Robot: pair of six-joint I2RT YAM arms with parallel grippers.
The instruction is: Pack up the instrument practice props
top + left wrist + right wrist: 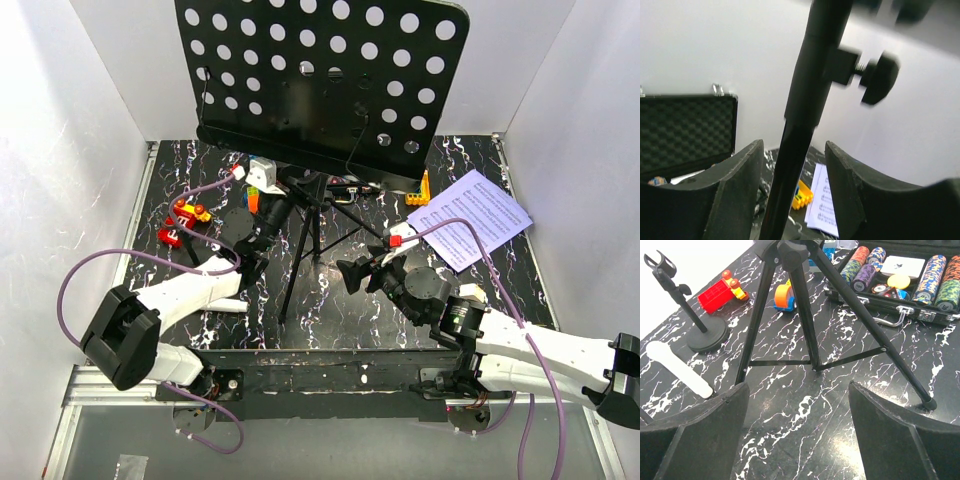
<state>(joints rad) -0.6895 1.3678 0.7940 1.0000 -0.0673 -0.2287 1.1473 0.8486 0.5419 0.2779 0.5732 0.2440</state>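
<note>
The black music stand (320, 80) rises at the back middle, its perforated desk hiding much of the table. My left gripper (272, 215) is open around its pole (805, 100); the pole runs close to the left finger, with a gap on the right. White sheet-music pages (470, 215) lie flat at the right. My right gripper (352, 272) is open and empty, well above the table in front of the tripod legs (805, 325). The white microphone (677, 367) lies beside its round-base stand (700, 330).
An open black case of poker chips (900, 275) sits behind the tripod. Red toy blocks (185, 225), an orange toy (784, 297) and a yellow block (420, 190) are scattered about. A clamp knob (880, 75) sticks out from the pole. White walls enclose three sides.
</note>
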